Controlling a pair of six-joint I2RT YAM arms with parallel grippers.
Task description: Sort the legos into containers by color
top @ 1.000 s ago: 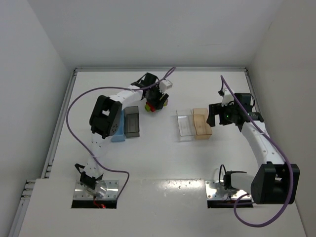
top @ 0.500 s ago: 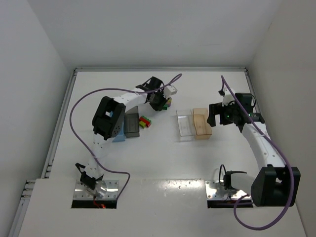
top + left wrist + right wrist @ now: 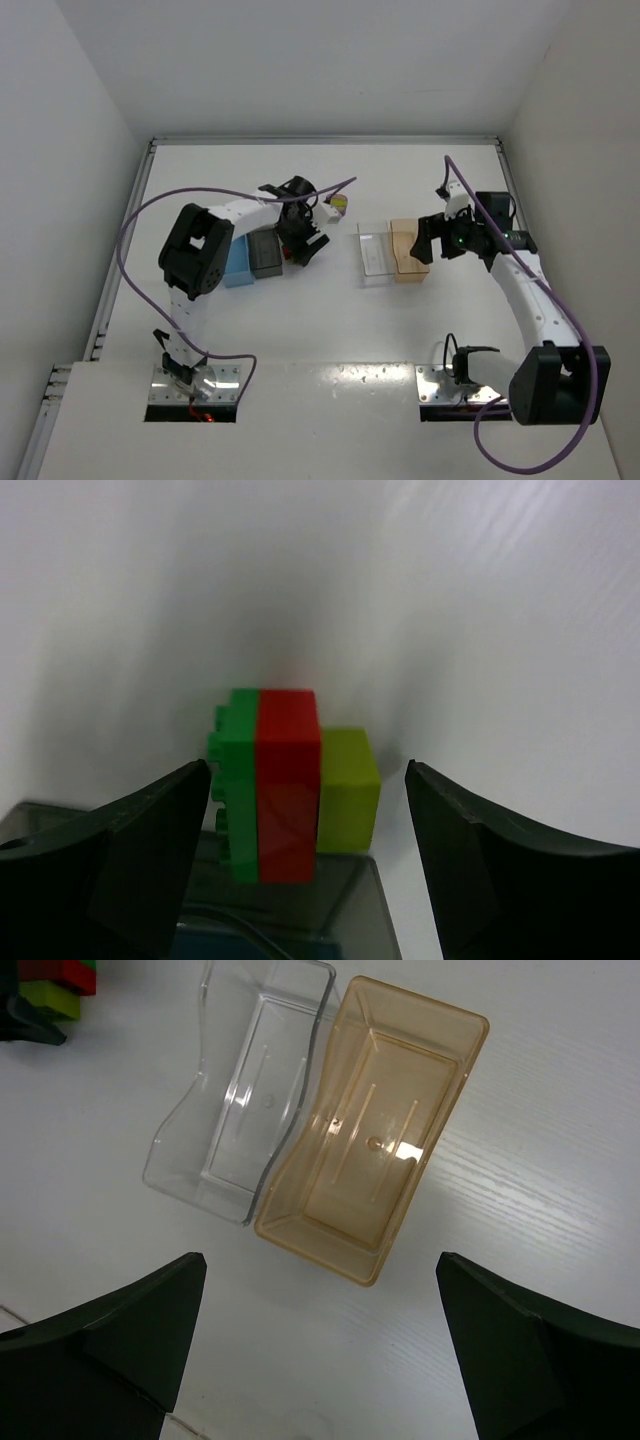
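Observation:
A stuck-together stack of green, red (image 3: pixel 288 780) and yellow-green (image 3: pixel 348 790) legos lies on the table against the smoky grey container (image 3: pixel 300 920). My left gripper (image 3: pixel 307 770) is open around the stack, one finger on each side with gaps, touching nothing. In the top view that gripper (image 3: pixel 302 240) covers the stack beside the grey container (image 3: pixel 265 254) and the light blue container (image 3: pixel 237 264). My right gripper (image 3: pixel 322 1260) is open and empty, just short of the clear container (image 3: pixel 240 1100) and the tan container (image 3: pixel 370 1130). The stack shows again in that view's top left corner (image 3: pixel 58 982).
A small loose brick cluster with purple (image 3: pixel 338 205) lies behind the left gripper. The clear container (image 3: pixel 375 250) and tan container (image 3: pixel 405 250) stand side by side at centre right, the right gripper (image 3: pixel 428 242) next to them. Purple cables loop over both arms.
The brick stack went from the left gripper at the back to the table beside the grey container. The left gripper then swung toward it and now stands open around it. The right arm barely shifted.

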